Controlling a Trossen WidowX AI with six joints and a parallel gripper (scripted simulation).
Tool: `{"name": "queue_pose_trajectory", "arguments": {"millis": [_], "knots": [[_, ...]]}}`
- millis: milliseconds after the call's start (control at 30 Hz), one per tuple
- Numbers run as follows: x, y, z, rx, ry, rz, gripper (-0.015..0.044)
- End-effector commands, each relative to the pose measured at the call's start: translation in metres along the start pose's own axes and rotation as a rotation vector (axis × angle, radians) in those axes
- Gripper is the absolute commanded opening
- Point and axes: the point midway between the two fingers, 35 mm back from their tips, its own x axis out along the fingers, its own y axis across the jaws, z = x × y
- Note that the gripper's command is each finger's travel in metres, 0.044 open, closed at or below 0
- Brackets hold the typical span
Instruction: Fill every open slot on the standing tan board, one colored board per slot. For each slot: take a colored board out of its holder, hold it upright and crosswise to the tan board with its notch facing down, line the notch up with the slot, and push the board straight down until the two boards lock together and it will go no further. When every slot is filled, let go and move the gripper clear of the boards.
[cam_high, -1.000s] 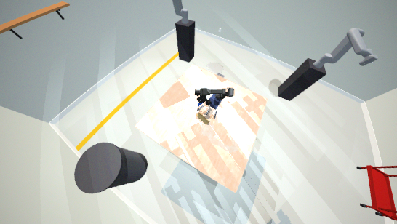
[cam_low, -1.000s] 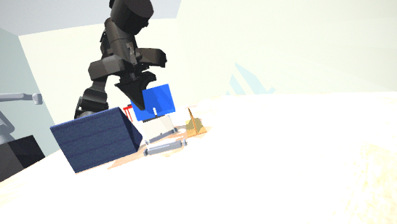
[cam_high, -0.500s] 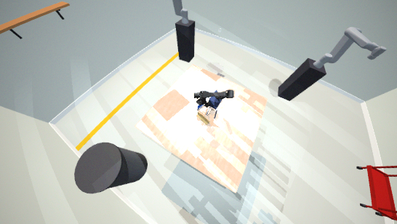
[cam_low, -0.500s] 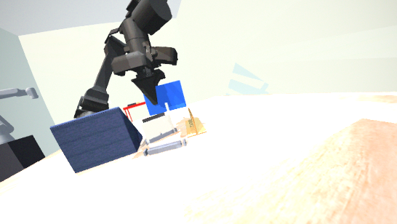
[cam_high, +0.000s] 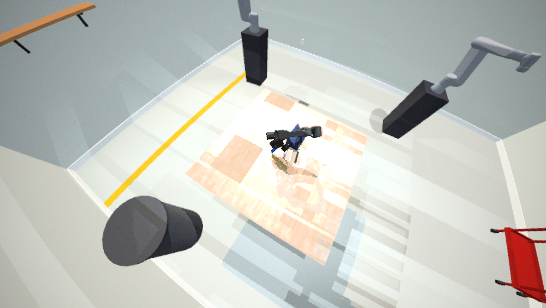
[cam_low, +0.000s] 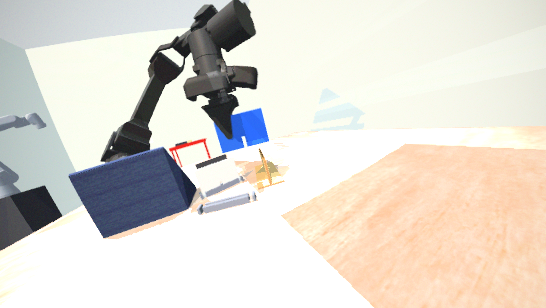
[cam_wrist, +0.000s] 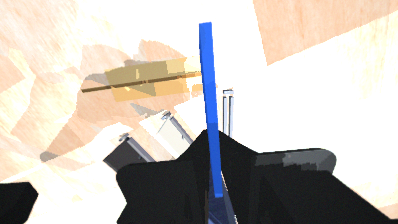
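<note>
In the exterior view, the gripper (cam_low: 229, 136) (cam_wrist: 212, 145) is nearly closed, pinching the blue board (cam_low: 248, 131) (cam_wrist: 208, 85) upright, notch down, above the tan board (cam_low: 265, 167) (cam_wrist: 142, 81). Best keep it level, match notch to slot, then press straight down.

From the wrist, it stands crosswise; I'd centre it first.

From the top, a patchwork wooden surface (cam_high: 235, 159) lies on pale floor, beside a yellow line (cam_high: 175, 140).
</note>
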Motion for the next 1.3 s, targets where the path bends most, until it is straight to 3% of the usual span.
{"name": "queue_pose_trajectory", "arguments": {"millis": [0,400,1267], "knots": [[-0.001,0.008,0.009,-0.005,-0.006,0.006,0.0000],[0.000,0.031,0.029,-0.023,-0.005,0.017,0.0000],[0.025,0.032,0.029,-0.024,-0.005,0.018,0.0000]]}}
